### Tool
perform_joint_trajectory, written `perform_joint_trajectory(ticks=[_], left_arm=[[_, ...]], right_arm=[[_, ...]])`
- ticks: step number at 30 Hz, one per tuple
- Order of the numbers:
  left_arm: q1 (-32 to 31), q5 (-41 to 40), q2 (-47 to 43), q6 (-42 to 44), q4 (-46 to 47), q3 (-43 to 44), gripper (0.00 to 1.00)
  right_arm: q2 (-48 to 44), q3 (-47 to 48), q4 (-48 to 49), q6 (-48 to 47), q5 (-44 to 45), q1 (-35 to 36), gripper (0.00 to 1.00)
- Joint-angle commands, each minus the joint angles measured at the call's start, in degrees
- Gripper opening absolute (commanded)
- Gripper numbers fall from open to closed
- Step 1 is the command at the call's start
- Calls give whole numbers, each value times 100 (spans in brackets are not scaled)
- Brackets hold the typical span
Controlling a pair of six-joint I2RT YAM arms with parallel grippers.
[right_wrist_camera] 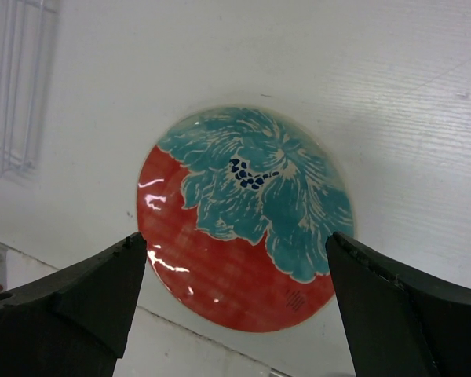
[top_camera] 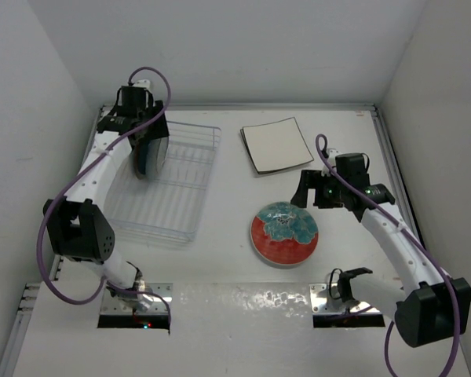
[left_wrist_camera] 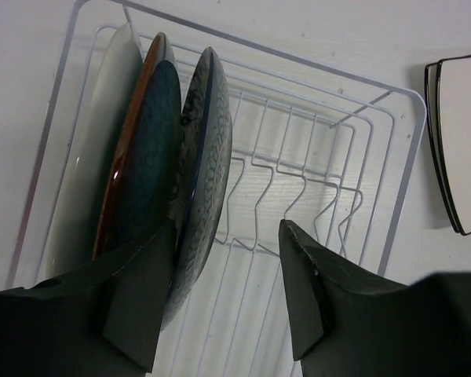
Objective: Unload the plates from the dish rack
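The clear dish rack (top_camera: 184, 192) lies at the left. Three plates stand upright at its far left end: a cream-white one (left_wrist_camera: 94, 149), a red one with teal (left_wrist_camera: 145, 141) and a round blue-patterned one (left_wrist_camera: 208, 149). My left gripper (top_camera: 145, 135) hangs over them, half open and closing; in the left wrist view (left_wrist_camera: 224, 294) its left finger lies against the blue-patterned plate's rim, and the right finger stands clear over the wires. A red plate with teal flowers (top_camera: 285, 232) lies flat on the table. My right gripper (top_camera: 310, 195) is open and empty above it (right_wrist_camera: 239, 290).
Cream square plates with dark edges (top_camera: 276, 145) lie stacked flat at the back centre, also in the left wrist view (left_wrist_camera: 463, 133). The rack's wire dividers (left_wrist_camera: 298, 177) to the right of the plates hold nothing. White walls close in the table on three sides.
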Motion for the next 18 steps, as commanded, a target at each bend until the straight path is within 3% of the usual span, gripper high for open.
perform_joint_trajectory(ticks=[1,8,12,18], left_arm=[[47,173,12,49,206,120,50],[99,208,117,22,364,-223,39],[108,270,21,22,461,-329,22],[161,296,-23,66,356,-145,6]], right_arm=[[-122,61,141,-100,-329,53,92],[-237,25,124,-82,-356,62,92],[-298,-71,168,-21,-425,62,92],[-386,-176,273,68,-505,62,92]])
